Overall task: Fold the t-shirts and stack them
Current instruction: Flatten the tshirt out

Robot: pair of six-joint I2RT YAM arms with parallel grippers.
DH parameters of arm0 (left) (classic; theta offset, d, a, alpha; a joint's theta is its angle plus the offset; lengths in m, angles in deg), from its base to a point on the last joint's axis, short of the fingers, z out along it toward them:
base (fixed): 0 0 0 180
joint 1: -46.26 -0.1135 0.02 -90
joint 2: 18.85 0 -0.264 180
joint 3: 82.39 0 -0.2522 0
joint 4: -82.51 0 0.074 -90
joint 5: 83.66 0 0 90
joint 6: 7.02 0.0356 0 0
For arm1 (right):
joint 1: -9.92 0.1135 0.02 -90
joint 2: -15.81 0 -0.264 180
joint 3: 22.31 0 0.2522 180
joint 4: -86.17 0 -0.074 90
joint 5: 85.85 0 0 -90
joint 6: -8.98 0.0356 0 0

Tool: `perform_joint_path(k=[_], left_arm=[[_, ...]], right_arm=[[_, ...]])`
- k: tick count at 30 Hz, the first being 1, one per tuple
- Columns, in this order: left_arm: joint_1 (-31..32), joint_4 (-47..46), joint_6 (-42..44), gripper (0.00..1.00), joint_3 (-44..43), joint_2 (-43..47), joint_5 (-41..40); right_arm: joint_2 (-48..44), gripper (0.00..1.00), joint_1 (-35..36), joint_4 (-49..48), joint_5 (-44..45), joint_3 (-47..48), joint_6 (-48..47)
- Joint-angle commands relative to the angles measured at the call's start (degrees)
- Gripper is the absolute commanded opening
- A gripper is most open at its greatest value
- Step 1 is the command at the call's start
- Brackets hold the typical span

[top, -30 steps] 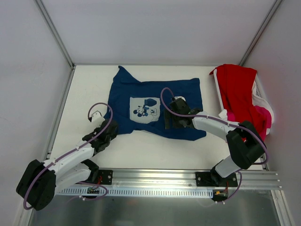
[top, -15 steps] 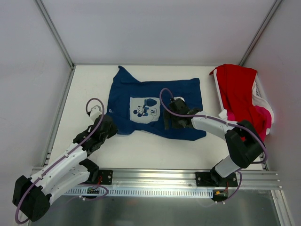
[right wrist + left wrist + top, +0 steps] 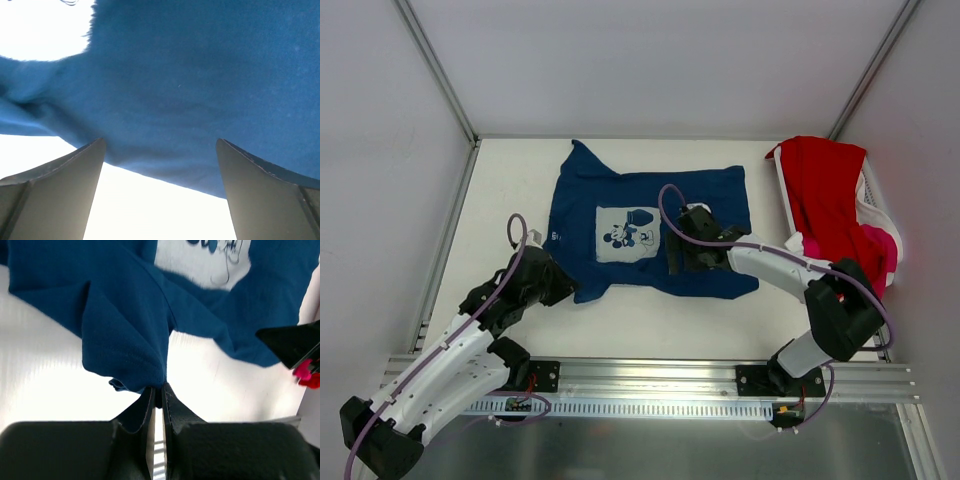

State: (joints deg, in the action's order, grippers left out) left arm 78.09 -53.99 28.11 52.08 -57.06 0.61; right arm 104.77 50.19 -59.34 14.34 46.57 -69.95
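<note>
Swung closer, the left end effector [image 3: 159, 390] pinches shut on the near-left hem of the navy t-shirt [image 3: 655, 195]; the right end effector [image 3: 680, 256] stands wide open over that shirt, beside its print [image 3: 627, 233].

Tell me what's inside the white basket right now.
A red t-shirt is draped over the white basket, spilling past its rim, with a pink t-shirt bunched toward the near end. Anything deeper under them is covered.

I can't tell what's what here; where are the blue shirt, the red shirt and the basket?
blue shirt [image 3: 715, 195], overhead view, its plain right half.
red shirt [image 3: 825, 195], overhead view, middle of the draped fabric.
basket [image 3: 873, 207], overhead view, its white right wall.
</note>
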Motion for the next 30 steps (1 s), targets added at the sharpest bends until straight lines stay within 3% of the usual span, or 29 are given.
perform_joint_path(k=[1, 21, 22, 24, 25, 26, 27, 30], left_arm=[[-0.02, 5.06, -0.94, 0.00, -2.86, 0.60, 7.13], [1.56, 12.89, -4.54, 0.01, 2.32, 10.34, 21.99], [1.56, 13.24, -4.28, 0.04, 2.93, 10.79, 22.35], [1.74, 13.68, -3.75, 0.42, 5.57, 11.76, 23.75], [1.74, 13.68, -3.23, 0.71, 6.27, 11.85, 24.36], [1.91, 13.68, -2.79, 0.90, 7.93, 11.76, 24.81], [2.00, 13.68, -2.35, 0.99, 8.56, 11.50, 25.07], [2.27, 13.59, -2.52, 0.99, 9.80, 11.32, 24.55]], right_arm=[[-4.24, 0.97, 0.95, 4.22, -0.97, 3.33, 0.27], [-18.39, 0.97, 6.04, 15.56, 3.07, -1.06, 1.67], [-19.61, 0.97, 6.22, 16.44, 3.16, -1.32, 1.76], [-21.46, 0.99, 6.92, 18.45, 3.77, -1.32, 2.02], [-22.16, 0.99, 7.19, 19.25, 4.21, -1.15, 2.03], [-22.95, 0.99, 7.89, 20.13, 4.74, -1.06, 2.20], [-23.57, 1.00, 8.15, 21.70, 6.05, -1.06, 2.37], [-26.38, 0.99, 8.68, 22.42, 8.51, -2.20, 2.64]])
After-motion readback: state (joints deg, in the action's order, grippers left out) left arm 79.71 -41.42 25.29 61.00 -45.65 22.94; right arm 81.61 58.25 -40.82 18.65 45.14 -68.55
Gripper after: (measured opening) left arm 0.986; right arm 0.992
